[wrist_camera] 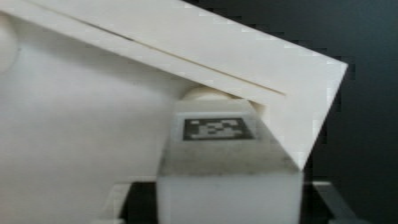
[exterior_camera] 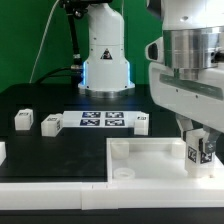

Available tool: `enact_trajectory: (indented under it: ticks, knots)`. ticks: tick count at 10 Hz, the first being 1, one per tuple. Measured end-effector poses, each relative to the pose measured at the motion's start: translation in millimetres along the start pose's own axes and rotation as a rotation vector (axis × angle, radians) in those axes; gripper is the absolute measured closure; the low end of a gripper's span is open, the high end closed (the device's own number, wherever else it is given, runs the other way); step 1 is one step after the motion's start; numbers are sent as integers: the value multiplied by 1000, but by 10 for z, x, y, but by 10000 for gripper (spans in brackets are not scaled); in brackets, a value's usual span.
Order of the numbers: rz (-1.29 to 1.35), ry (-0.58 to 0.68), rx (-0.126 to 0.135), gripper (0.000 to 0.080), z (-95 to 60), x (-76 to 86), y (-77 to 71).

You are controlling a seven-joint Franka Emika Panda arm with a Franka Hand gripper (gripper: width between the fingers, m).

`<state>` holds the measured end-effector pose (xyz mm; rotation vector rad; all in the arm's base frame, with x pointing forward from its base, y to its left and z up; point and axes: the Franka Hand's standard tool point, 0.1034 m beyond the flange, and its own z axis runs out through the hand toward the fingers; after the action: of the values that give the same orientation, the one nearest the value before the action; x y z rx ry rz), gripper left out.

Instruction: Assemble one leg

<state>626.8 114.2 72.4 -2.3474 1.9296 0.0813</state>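
My gripper is shut on a leg, a small white block with a black-and-white tag. It holds the leg upright inside the large white tray-like panel, near the corner on the exterior view's right. In the wrist view the leg fills the gap between the dark fingers, and its far end sits against the panel's raised rim at the corner. Three more legs lie on the black table: one, another and a third.
The marker board lies flat behind the panel, between the loose legs. The arm's white base stands at the back. A white round socket shows at the panel's near corner. A white piece shows at the exterior view's left edge.
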Motion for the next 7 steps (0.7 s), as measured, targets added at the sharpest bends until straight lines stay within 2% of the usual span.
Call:
enact_trajectory:
  ticks: [2,5,7]
  knots:
    - [213,-28,17,507,6,6,-10]
    - [523,-49,15,506,-4,-9,-18]
    - [622,-43,16,505,-12,1,-23]
